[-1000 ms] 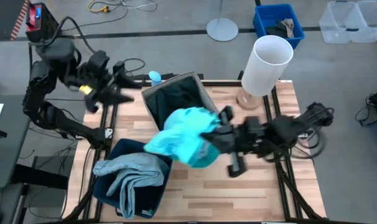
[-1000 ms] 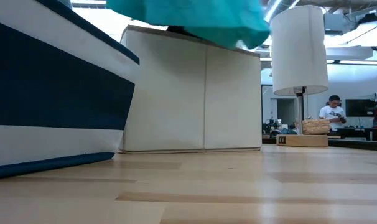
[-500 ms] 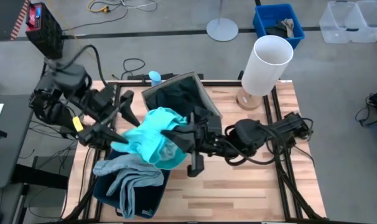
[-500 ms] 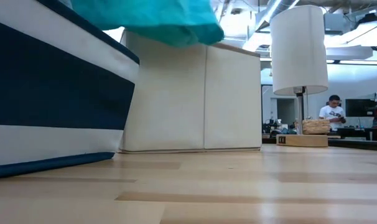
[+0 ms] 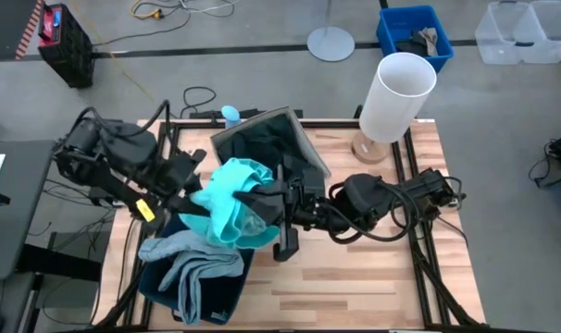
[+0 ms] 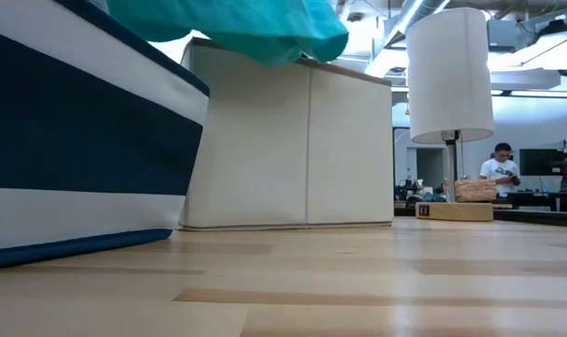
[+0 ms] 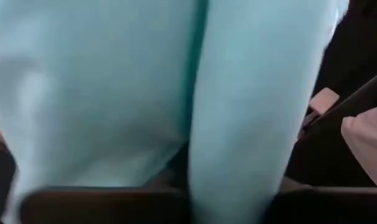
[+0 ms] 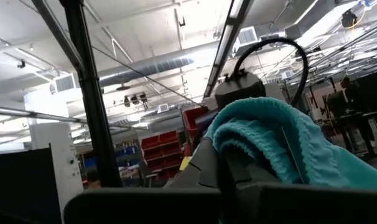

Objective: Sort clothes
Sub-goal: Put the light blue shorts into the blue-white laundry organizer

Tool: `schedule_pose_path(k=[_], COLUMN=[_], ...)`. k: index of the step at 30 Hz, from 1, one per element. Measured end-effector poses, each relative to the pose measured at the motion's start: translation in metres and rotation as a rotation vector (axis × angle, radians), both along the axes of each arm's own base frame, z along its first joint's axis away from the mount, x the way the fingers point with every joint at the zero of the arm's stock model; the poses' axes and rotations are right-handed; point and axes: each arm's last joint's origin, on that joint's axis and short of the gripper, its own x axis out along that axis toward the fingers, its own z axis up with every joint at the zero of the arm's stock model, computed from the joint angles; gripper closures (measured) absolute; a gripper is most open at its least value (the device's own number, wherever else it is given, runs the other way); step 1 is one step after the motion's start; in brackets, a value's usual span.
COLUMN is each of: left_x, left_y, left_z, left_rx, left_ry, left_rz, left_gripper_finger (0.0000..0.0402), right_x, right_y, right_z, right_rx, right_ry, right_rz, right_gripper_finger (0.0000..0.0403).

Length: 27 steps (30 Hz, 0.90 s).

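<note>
The turquoise garment [image 5: 230, 199] hangs in the air between the beige fabric box [image 5: 267, 148] and the navy fabric box [image 5: 193, 277]; its underside shows at the top of the low view [image 6: 237, 23]. My right gripper [image 5: 257, 199] is shut on it from the right. My left gripper [image 5: 195, 202] is closing on its left side. A pale blue garment [image 5: 193, 259] lies draped over the navy box's rim. A dark garment [image 5: 262, 143] lies inside the beige box. My left gripper has a fold of the turquoise garment [image 7: 238, 155] between its two fingers, coming from the table's left and slanting a little down. The cloth fills its wrist view, so the layers cannot be told. My right gripper holds a bunched part of the garment's right side [image 8: 269, 143], coming about level from the table's right, tipped slightly up. The knit cloth piles over the fingers and hides the pinch. The garment is lifted clear and sags below the fingers.
A white lamp [image 5: 396, 97] on a wooden foot stands at the table's far right corner. A small blue bottle [image 5: 230, 115] sits behind the beige box. Bare wooden tabletop [image 5: 355, 277] lies near and right. A person [image 6: 499, 173] stands far off in the room.
My right gripper has carried the turquoise garment toward the table's left, from over the beige box toward the navy box, then slowed. My left gripper has swung in and down from the far left toward the garment and is closing on its left side.
</note>
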Motion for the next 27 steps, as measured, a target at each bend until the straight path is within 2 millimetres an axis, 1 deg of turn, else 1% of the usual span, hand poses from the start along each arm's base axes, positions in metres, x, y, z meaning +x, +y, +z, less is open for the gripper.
schedule_pose_path(k=[1,2,3,7,10,12,15,17,22,23,25,27], left_x=[-0.001,-0.001,-0.002,-0.016,-0.031,-0.043,-0.06,-0.07,-0.087,-0.088,-0.089,-0.087], left_y=[-0.001,-0.001,-0.002,-0.006,-0.008,-0.009,-0.009,-0.007,-0.002,-0.003,-0.006,-0.01], left_z=[0.0,0.0,-0.001,0.0,0.002,0.003,0.003,-0.001,-0.015,-0.016,-0.016,-0.018], left_rx=[0.003,0.005,0.005,0.006,-0.005,-0.044,-0.125,-0.166,-0.226,-0.25,-0.292,-0.313], left_ry=[0.001,0.005,0.008,0.019,0.026,0.046,0.126,0.205,0.454,0.481,0.504,0.538], left_rz=[-0.004,-0.007,-0.017,-0.072,-0.123,-0.169,-0.195,-0.166,-0.033,-0.026,-0.067,-0.076], left_gripper_finger=[0.0366,0.0382,0.0388,0.0396,0.0398,0.0399,0.0399,0.0399,0.04,0.04,0.0401,0.0401], right_x=[-0.001,-0.002,-0.004,-0.018,-0.035,-0.049,-0.071,-0.083,-0.101,-0.104,-0.108,-0.108], right_y=[0.0,0.001,0.0,0.003,0.005,0.005,0.002,-0.001,-0.007,-0.008,-0.011,-0.013], right_z=[0.001,0.0,0.001,0.005,0.01,0.016,0.026,0.032,0.039,0.039,0.041,0.041], right_rx=[-0.004,-0.015,-0.025,-0.074,-0.11,-0.126,-0.147,-0.154,-0.169,-0.171,-0.173,-0.184], right_ry=[0.009,0.026,0.044,0.15,0.226,0.258,0.29,0.303,0.335,0.34,0.345,0.352], right_rz=[0.001,0.009,0.014,0.041,0.067,0.082,0.101,0.11,0.117,0.116,0.114,0.104], right_gripper_finger=[0.0399,0.0394,0.0387,0.0346,0.0309,0.0285,0.0253,0.0238,0.0226,0.0226,0.0229,0.0232])
